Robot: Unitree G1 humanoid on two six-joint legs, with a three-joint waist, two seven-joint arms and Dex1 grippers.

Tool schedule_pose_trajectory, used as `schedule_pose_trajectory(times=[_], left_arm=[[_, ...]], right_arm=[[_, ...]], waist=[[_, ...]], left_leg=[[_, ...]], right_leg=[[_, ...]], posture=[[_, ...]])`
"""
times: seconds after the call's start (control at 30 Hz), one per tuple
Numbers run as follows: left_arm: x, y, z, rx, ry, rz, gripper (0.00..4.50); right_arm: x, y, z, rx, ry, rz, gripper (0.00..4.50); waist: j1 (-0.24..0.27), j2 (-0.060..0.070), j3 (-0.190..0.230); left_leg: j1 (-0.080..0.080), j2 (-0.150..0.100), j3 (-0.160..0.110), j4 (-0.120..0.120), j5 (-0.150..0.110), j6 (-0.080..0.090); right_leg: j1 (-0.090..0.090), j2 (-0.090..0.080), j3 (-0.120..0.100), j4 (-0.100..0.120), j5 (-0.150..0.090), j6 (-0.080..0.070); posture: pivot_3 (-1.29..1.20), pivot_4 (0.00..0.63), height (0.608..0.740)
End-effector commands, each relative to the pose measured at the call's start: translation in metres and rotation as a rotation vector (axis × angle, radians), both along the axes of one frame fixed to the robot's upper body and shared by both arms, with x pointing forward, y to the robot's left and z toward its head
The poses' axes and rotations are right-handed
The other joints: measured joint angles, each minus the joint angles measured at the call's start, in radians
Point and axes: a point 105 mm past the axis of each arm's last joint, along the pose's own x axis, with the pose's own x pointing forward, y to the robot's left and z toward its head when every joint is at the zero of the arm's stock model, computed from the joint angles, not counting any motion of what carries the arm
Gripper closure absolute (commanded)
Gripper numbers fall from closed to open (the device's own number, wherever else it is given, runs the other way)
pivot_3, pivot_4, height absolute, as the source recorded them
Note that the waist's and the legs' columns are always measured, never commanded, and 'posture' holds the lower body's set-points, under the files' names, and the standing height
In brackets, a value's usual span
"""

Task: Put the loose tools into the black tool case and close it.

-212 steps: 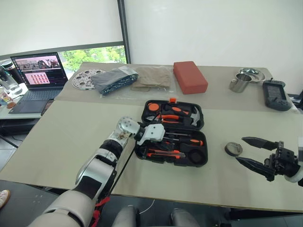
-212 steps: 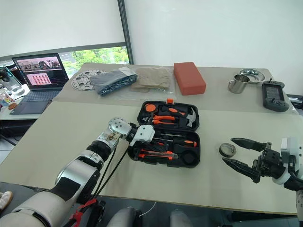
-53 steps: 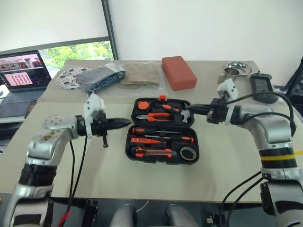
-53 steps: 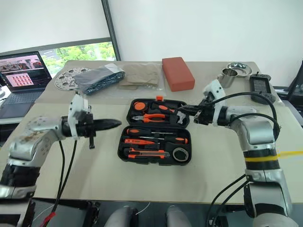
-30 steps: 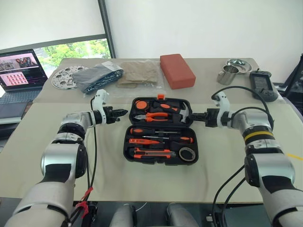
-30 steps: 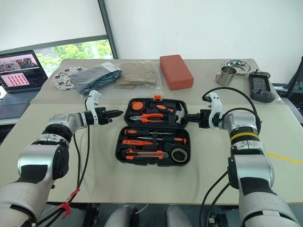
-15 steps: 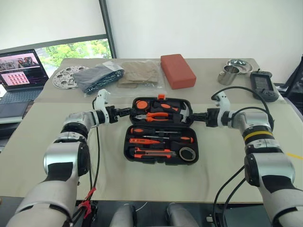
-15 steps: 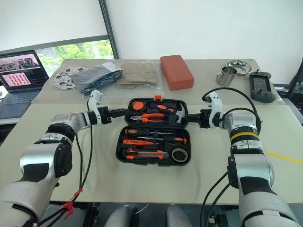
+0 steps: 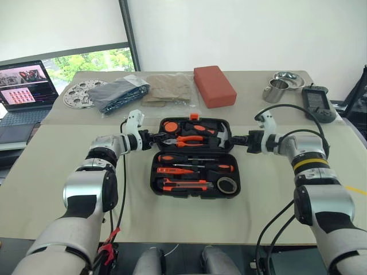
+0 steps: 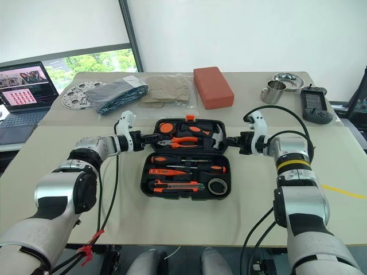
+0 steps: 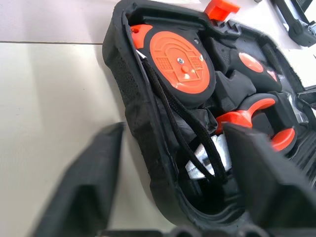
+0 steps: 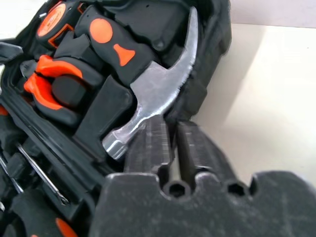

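Observation:
The black tool case (image 9: 195, 195) lies open at mid-table. In its near half rest the utility knife (image 9: 183, 184), two screwdrivers (image 9: 195, 168), and the tape roll (image 9: 227, 184). Pliers (image 9: 186, 138) and a hammer (image 12: 148, 98) sit in the far half with the orange latch (image 11: 220, 7). My left gripper (image 9: 156, 137) is open at that half's left end; in the left wrist view its fingers (image 11: 84, 192) straddle the case wall. My right gripper (image 12: 170, 126) is shut, its tips against the right rim beside the hammer head.
Along the back of the table stand a red-brown block (image 9: 214, 86), folded cloths in plastic (image 9: 120, 93), a perforated metal disc (image 9: 80, 94), a steel cup (image 9: 275, 90), a bowl (image 9: 288, 77) and a black handheld device (image 9: 317, 103). A laptop (image 9: 26, 94) sits far left.
My left gripper has moved right up to the case's left end and opened around its wall. My right gripper has shut at the right rim. The tape roll earlier lay on the table.

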Motion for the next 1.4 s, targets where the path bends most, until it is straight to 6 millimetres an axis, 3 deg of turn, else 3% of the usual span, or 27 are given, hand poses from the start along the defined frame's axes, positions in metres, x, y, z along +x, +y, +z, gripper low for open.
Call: schedule_pose_trajectory(times=[0.03,0.17,0.2,0.43,0.6,0.87,1.0,1.2,1.4], left_arm=[[0.005,-0.004,0.015,0.000,-0.030,-0.010,2.99],[0.004,-0.006,0.013,0.002,-0.025,-0.013,4.33],[0.004,-0.006,0.013,0.001,-0.024,-0.013,4.47],[0.004,-0.005,0.019,-0.040,-0.043,-0.026,4.47],[0.003,-0.007,0.034,-0.064,-0.140,-0.089,4.47],[0.011,-0.003,0.076,0.059,-0.512,-0.116,4.47],[0.002,-0.004,0.084,0.250,-0.776,-0.203,4.47],[-0.011,0.000,0.072,0.445,-0.988,-0.235,4.47],[-0.043,0.000,0.035,0.761,-1.261,-0.389,4.47]], right_arm=[[0.004,0.002,0.015,0.012,-0.043,0.012,4.50],[0.003,0.004,0.015,0.017,-0.041,0.020,4.50],[0.003,0.004,0.015,0.018,-0.041,0.021,4.50],[0.005,0.005,0.024,0.042,-0.111,0.032,4.50],[0.006,0.004,0.040,0.081,-0.262,0.048,4.50],[0.002,-0.004,0.061,0.098,-0.522,0.034,4.50],[-0.008,-0.003,0.056,-0.068,-0.703,0.101,4.50],[-0.024,-0.001,0.043,-0.217,-0.891,0.186,4.50],[-0.046,-0.006,0.022,-0.443,-1.069,0.319,4.50]], waist=[[0.000,0.000,0.000],[0.002,0.001,-0.001],[0.002,0.002,-0.001],[0.001,0.002,-0.001],[0.002,0.002,-0.001],[0.002,0.002,-0.001],[0.001,0.002,-0.001],[0.002,0.002,-0.001],[-0.001,0.001,0.000]], left_leg=[[0.000,0.000,0.000,0.000,0.000,0.000],[0.000,0.000,-0.001,0.000,0.000,0.000],[0.000,0.000,-0.001,0.000,0.000,0.000],[0.001,-0.001,-0.002,0.000,0.002,-0.003],[-0.001,-0.001,-0.002,-0.001,0.003,-0.005],[-0.005,-0.001,-0.004,-0.001,0.006,-0.010],[-0.005,-0.001,-0.004,-0.003,0.006,-0.010],[-0.005,0.000,-0.003,-0.003,0.006,-0.010],[0.007,0.000,-0.002,-0.004,0.006,-0.009]], right_leg=[[0.000,0.000,0.000,0.000,0.000,0.000],[0.000,0.000,-0.001,0.000,0.000,0.000],[0.000,0.000,0.000,0.000,0.000,0.000],[0.000,0.000,-0.001,-0.001,0.000,0.000],[-0.001,0.000,-0.001,-0.001,0.000,0.000],[-0.004,0.000,-0.001,0.003,0.000,0.000],[-0.004,0.000,-0.001,0.003,0.000,0.000],[-0.004,0.000,0.000,0.003,0.001,0.000],[0.008,0.000,0.002,-0.004,0.001,-0.001]], posture=[[0.00,0.150,0.727],[0.00,0.150,0.727],[0.00,0.150,0.727],[0.00,0.150,0.727],[0.00,0.150,0.727],[0.00,0.150,0.727],[0.00,0.150,0.727],[0.00,0.150,0.727],[0.00,0.150,0.727]])
